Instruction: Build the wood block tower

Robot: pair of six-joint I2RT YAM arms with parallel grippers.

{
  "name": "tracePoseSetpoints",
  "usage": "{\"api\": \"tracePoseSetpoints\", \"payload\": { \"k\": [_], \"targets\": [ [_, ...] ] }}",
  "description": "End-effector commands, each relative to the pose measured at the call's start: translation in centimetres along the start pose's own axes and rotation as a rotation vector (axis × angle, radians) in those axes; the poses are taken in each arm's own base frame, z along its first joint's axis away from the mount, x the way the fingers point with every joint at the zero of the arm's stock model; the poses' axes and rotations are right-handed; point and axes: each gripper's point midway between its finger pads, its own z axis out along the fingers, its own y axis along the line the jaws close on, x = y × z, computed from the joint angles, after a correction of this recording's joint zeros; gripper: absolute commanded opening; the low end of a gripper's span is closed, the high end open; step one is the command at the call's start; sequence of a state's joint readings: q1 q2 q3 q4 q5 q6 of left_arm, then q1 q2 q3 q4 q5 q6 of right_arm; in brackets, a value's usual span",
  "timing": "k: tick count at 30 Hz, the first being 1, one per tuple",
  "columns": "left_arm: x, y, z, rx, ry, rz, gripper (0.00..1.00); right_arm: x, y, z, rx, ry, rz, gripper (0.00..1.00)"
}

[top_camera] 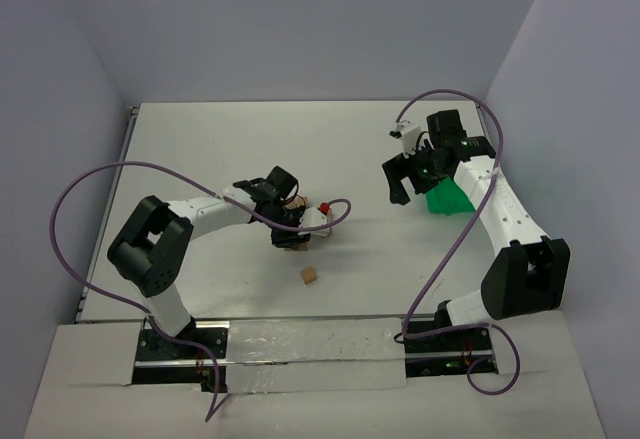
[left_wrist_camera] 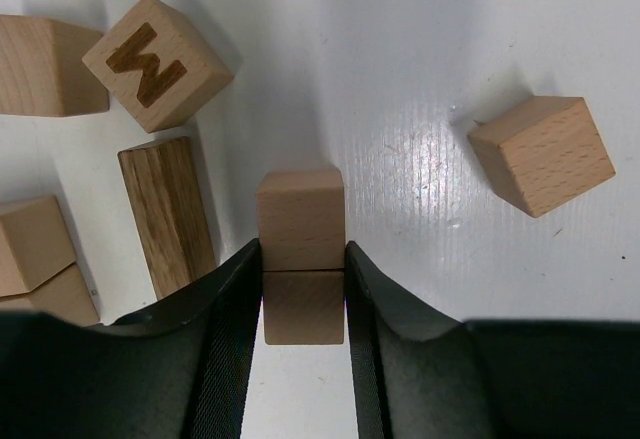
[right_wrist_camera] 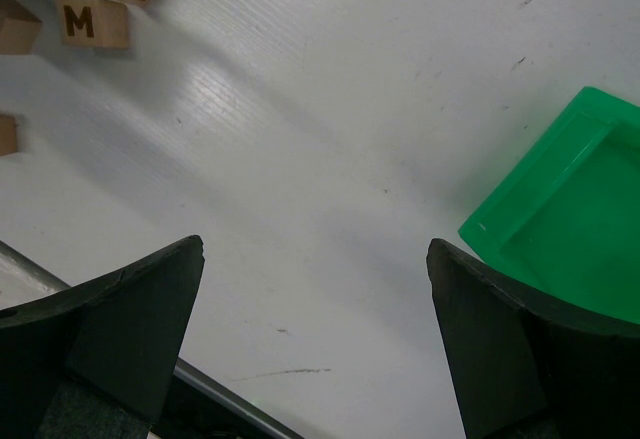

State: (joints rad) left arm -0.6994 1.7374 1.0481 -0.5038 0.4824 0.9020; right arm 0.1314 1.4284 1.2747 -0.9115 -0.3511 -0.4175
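My left gripper (left_wrist_camera: pixel 303 259) is shut on a plain light-brown wooden cube (left_wrist_camera: pixel 303 304), its fingers pressing both sides. A second plain cube face (left_wrist_camera: pixel 300 217) sits flush just past the fingertips; I cannot tell whether it is a separate cube. Around them lie a cube marked M (left_wrist_camera: pixel 158 62), a darker oak block (left_wrist_camera: pixel 167 214) and a lone cube (left_wrist_camera: pixel 541 154). In the top view the left gripper (top_camera: pixel 290 231) is at mid-table over the cluster of cubes (top_camera: pixel 296 203). My right gripper (right_wrist_camera: pixel 315 259) is open and empty above bare table, far to the right (top_camera: pixel 402 181).
A bright green bin (top_camera: pixel 446 199) stands under the right arm and shows in the right wrist view (right_wrist_camera: pixel 560 219). One loose cube (top_camera: pixel 309 275) lies nearer the bases. The small red object (top_camera: pixel 323 207) by the cluster is part of my left gripper. Lettered cubes (right_wrist_camera: pixel 93 22) show far off.
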Motion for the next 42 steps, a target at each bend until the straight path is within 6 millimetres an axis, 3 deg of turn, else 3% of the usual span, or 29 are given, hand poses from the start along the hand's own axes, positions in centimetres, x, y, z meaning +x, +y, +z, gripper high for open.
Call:
{"api": "tracePoseSetpoints", "payload": {
  "k": [1,11,20,27,37,42],
  "targets": [
    [-1.6,0.5,-0.2,0.002,-0.047,0.027,0.42,-0.2,-0.1,0.1,0.006,-0.004,-0.019,1.00],
    [-2.4,0.6,-1.5,-0.020,-0.052,0.036,0.24,-0.6,-0.2,-0.1,0.007,-0.010,-0.018,1.00],
    [-4.6,1.0,-4.6,-0.048,-0.067,0.043,0.16,-0.7,-0.1,-0.3,0.007,-0.015,-0.021,1.00],
    [-6.3,2.9,-7.0,-0.110,-0.069,0.073,0.12,-1.2,-0.3,-0.3,0.007,-0.019,-0.017,1.00],
    [-5.5,8.3,-7.6,-0.162,-0.059,0.045,0.12,-1.4,-0.5,0.0,0.015,-0.025,-0.008,1.00],
    [-4.7,9.3,-7.1,-0.160,-0.056,0.046,0.13,-1.5,-0.7,-0.1,0.025,-0.028,-0.009,1.00]
  ]
}}
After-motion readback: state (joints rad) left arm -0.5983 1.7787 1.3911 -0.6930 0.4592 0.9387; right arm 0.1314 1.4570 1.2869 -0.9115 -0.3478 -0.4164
